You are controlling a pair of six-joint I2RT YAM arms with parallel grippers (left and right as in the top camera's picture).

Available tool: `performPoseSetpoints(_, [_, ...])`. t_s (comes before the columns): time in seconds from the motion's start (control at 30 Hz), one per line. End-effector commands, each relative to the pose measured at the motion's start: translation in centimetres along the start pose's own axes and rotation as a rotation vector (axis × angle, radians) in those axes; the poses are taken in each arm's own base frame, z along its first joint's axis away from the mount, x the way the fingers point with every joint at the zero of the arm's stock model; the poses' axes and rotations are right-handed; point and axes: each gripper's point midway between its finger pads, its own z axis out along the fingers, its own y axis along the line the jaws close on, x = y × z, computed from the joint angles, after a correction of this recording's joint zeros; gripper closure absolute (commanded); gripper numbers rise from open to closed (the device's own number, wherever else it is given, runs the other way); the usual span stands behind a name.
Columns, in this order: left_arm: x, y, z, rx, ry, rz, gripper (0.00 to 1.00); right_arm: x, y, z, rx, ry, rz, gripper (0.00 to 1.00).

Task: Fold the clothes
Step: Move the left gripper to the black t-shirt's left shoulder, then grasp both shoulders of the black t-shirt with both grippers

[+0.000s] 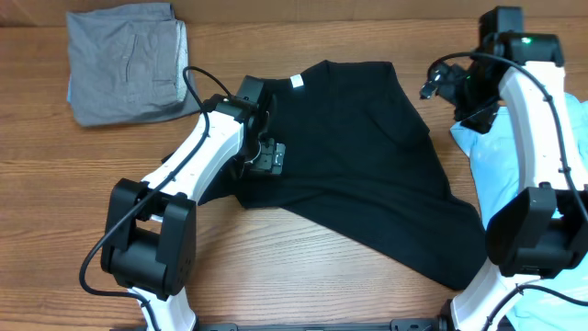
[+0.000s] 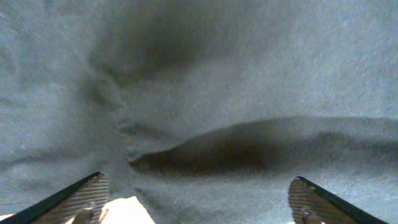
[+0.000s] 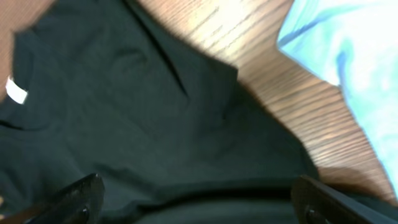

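The plain black short-sleeved T-shirt [image 1: 358,156] lies rumpled in the middle of the wooden desk [image 1: 303,276], with its white neck label [image 1: 296,83] at 12 o'clock. The folded grey garment [image 1: 124,64] sits at 10, and the light-blue T-shirt [image 1: 501,165] is at 3. The left claw [image 1: 266,158] is spread wide, low over the shirt's 9 o'clock edge. The right claw [image 1: 443,83] hangs spread at 2, holding nothing. Looks like the black shirt's first fold is barely started. The next move probably needs a clean pinch on a side edge.

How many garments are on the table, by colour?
Black T-shirt: 1
Grey garment: 1
Light-blue T-shirt: 1
Total: 3
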Motion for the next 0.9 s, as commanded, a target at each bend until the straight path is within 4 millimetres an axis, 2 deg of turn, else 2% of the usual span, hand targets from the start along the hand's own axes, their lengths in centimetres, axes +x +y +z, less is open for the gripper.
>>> performPoseSetpoints(0.0, [1.6,0.0,1.5,-0.001,0.060,-0.006,0.08,1.0,0.6,1.5,0.000,0.021,-0.004,0.00])
performPoseSetpoints(0.17, [3.1,0.6,4.6,-0.023,0.138,-0.013,0.09,1.3,1.0,2.4,-0.003,0.023,-0.009,0.00])
performPoseSetpoints(0.37, [4.4,1.8,7.3,-0.057,0.230,-0.032,0.14,1.3,1.1,2.8,-0.004,0.022,0.006,0.00])
performPoseSetpoints(0.43, [4.8,2.6,8.2,-0.095,0.254,-0.044,0.28,1.3,1.2,2.9,-0.006,0.020,0.004,0.00])
performPoseSetpoints(0.53, [5.6,3.7,9.1,-0.148,0.292,-0.075,0.62,1.5,1.5,3.2,-0.004,0.027,0.000,0.00])
performPoseSetpoints(0.6, [5.9,4.3,9.4,-0.158,0.314,-0.090,0.75,1.8,1.9,3.8,-0.004,0.033,-0.012,0.00])
performPoseSetpoints(0.67, [6.3,5.1,9.4,-0.169,0.335,-0.116,0.93,2.3,2.3,4.8,-0.002,0.041,-0.012,0.00])
performPoseSetpoints(0.77, [7.1,7.6,8.7,-0.238,0.374,-0.189,0.96,3.1,3.1,6.4,0.007,0.068,-0.032,0.00])
performPoseSetpoints(0.87, [8.4,11.1,7.6,-0.352,0.420,-0.292,0.96,4.1,4.2,7.9,0.012,0.097,-0.055,0.00])
